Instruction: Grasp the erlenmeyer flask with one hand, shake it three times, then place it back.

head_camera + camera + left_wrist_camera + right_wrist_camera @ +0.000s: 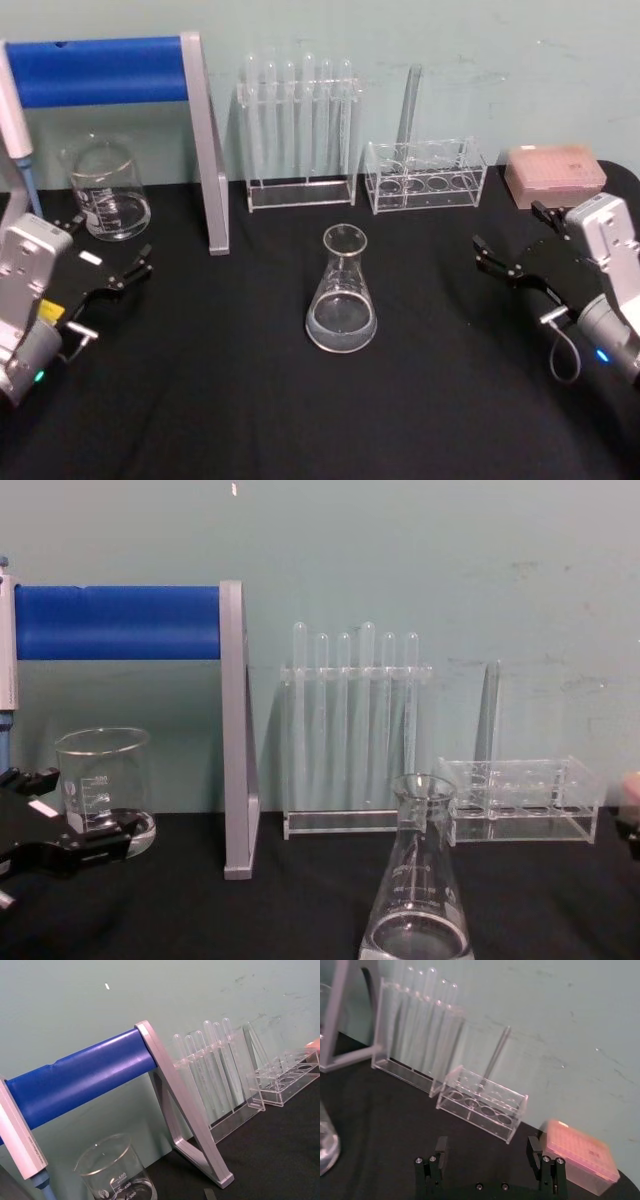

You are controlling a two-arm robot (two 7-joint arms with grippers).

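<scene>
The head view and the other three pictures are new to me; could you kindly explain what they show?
This is a two-armed robot at a black table. One camera sits on its head, one on its chest, one on each wrist. The left gripper and right gripper are open and hold nothing. Between them stands the flask, upright, with a little liquid. Behind it are a beaker, a blue-barred stand, a tall tube rack, a low rack and a pink box.
</scene>
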